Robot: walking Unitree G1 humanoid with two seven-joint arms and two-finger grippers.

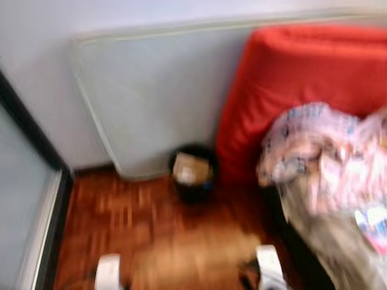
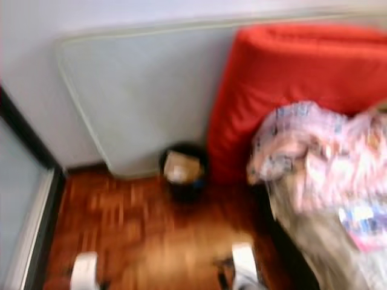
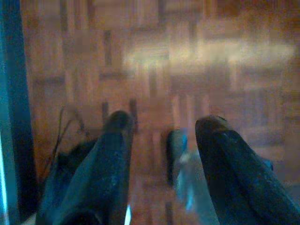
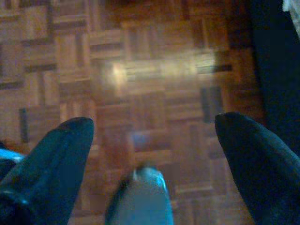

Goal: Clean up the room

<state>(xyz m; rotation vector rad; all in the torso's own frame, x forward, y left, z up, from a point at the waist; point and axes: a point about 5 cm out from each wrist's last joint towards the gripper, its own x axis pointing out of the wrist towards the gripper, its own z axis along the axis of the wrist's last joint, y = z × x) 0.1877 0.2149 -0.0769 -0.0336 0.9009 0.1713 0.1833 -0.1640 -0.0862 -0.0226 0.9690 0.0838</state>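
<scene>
Above parquet floor [image 4: 154, 70]: right tool [image 4: 154, 136] wide open, empty.

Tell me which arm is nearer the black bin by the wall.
Right, though narrowly. The black bin stands on the parquet floor against the pale panel. The right arm hangs below and slightly right of it; the left arm hangs farther off to its left. Both claws are open over bare floor.

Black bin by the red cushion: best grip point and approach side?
Judging from blurred frames: take the black bin by its rim on the open floor-facing side, coming from above. It stands upright with its mouth up, something tan inside; the grey panel lies behind it and the red cushion close beside it. Both the left tool and the right tool are open over the parquet floor.
</scene>
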